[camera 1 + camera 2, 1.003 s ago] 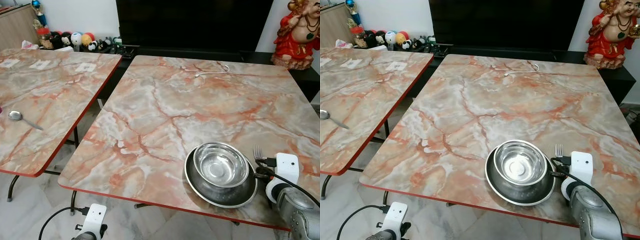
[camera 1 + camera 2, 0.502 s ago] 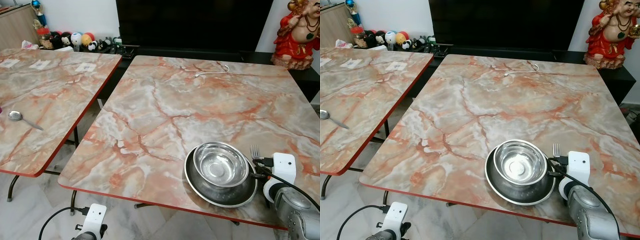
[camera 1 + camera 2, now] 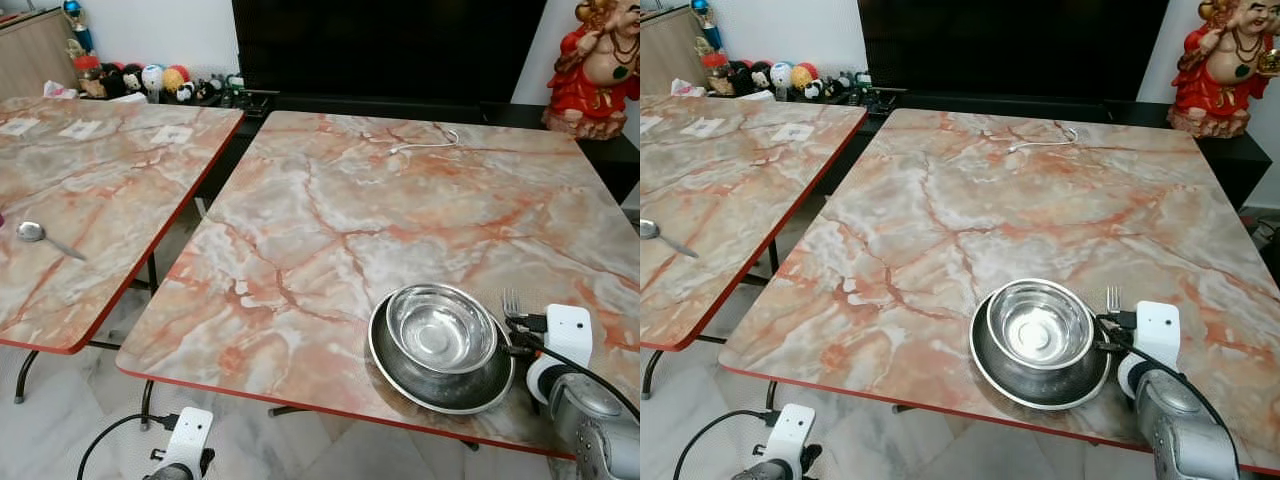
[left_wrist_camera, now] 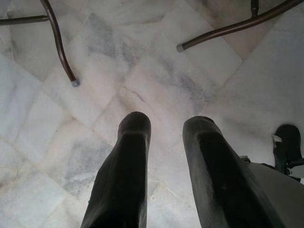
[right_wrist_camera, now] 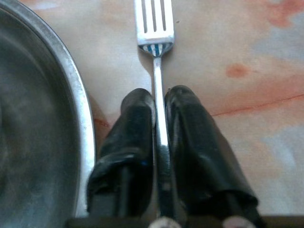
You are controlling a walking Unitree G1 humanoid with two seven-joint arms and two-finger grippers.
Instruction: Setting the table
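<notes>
Right gripper (image 5: 159, 116) has hardly moved since a second ago, fork (image 5: 155, 42) still with it; in the left eye view the tines sat in about the same place before, beside the bowl's far rim. Bowl, plate, spoon and cable unchanged.

Right gripper fingers (image 5: 135, 137) are pinched together on the fork handle, one on each side, tines pointing away from the wrist. Fork lies low over the marble table (image 3: 400, 210), just beside the plate (image 3: 400, 375) rim on its right side; can't tell if the tines touch the tabletop. Fork tines (image 3: 1115, 297) show just above the white wrist camera housing in the right eye view.

Steel bowl (image 3: 441, 328) sits inside the plate, near the front right corner of the table, shifted toward the plate's far side. White cable (image 3: 425, 141) lies near the table's far edge.

Second marble table (image 3: 90, 190) stands to the left with a gap between them. Spoon (image 3: 45, 238) lies on it near the left edge of view, bowl end pointing left. Small paper cards (image 3: 80, 128) sit farther back on it.

Left gripper (image 4: 166, 142) hangs low beside the table, over the pale marble floor (image 4: 156, 71), fingers (image 4: 126, 161) spread apart, nothing between them. Table legs (image 4: 59, 42) in its view.

Dark TV (image 3: 390, 45) behind the table, red statue (image 3: 600, 65) at right, toys (image 3: 150, 78) at back left.
</notes>
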